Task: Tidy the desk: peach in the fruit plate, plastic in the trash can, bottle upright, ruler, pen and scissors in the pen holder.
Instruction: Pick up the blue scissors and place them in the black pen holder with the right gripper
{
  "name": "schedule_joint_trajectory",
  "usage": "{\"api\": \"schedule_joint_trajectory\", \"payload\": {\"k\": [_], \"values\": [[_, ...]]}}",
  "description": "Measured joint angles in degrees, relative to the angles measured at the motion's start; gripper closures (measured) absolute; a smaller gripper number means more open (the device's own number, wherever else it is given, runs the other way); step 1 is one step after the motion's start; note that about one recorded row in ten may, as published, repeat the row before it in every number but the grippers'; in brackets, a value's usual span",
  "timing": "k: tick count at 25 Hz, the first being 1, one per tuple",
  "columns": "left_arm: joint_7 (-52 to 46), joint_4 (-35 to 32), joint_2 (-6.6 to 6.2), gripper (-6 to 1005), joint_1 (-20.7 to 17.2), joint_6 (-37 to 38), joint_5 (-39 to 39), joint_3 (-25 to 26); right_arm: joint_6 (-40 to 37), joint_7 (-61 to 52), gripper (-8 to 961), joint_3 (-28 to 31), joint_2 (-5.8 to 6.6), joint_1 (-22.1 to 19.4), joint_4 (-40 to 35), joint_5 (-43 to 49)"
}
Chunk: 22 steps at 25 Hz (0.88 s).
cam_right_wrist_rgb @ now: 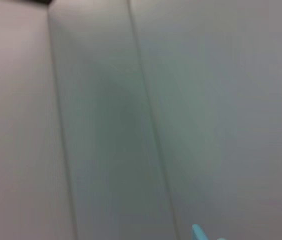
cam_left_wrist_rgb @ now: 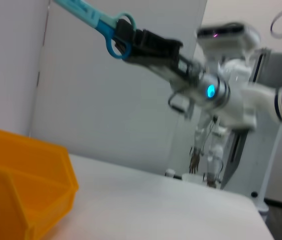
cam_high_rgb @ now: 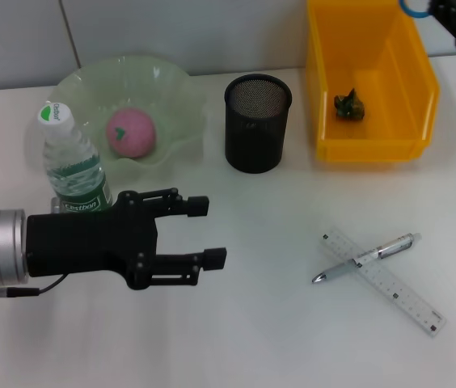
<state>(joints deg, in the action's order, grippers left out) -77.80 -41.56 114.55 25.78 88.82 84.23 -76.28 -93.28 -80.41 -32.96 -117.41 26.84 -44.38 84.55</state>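
My left gripper (cam_high_rgb: 212,233) is open and empty, low over the table just in front of the upright water bottle (cam_high_rgb: 70,162). The pink peach (cam_high_rgb: 130,132) lies in the green fruit plate (cam_high_rgb: 175,89). The black mesh pen holder (cam_high_rgb: 258,123) stands mid-table. A dark plastic scrap (cam_high_rgb: 349,106) lies in the yellow bin (cam_high_rgb: 422,97). A silver pen (cam_high_rgb: 365,258) lies across the clear ruler (cam_high_rgb: 394,287) at the front right. My right gripper (cam_high_rgb: 446,14) is raised at the far right, shut on blue scissors (cam_high_rgb: 412,8). They also show in the left wrist view (cam_left_wrist_rgb: 101,22).
The yellow bin (cam_left_wrist_rgb: 31,180) also shows in the left wrist view, with white table beyond it. A white wall runs behind the table. The right wrist view shows only wall and the blue scissor tip (cam_right_wrist_rgb: 198,232).
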Motion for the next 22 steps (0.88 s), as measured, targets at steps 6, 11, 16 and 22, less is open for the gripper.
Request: {"api": "schedule_joint_trajectory", "payload": {"k": [6,11,16,22], "values": [[0.56,0.34,0.28,214,-0.11,-0.05,2.57,1.22,-0.22,-25.18,872,-0.32,3.47,6.33,-13.68,18.87],[1.75,0.63,1.3,213,-1.2,-0.17,3.18,3.24,-1.6,-39.86,872,-3.14,5.91,12.35,-24.22,32.4],[1.96,0.63,1.59,213,-1.47,-0.2,3.34,3.44,-7.51,-49.3,871,-6.44,8.55,23.02,-25.78,49.58],[1.96,0.61,2.25,213,-1.81,-0.24,3.42,4.06,-6.3,-51.61,872,-10.98,8.1,31.87,-20.56,63.47]]}}
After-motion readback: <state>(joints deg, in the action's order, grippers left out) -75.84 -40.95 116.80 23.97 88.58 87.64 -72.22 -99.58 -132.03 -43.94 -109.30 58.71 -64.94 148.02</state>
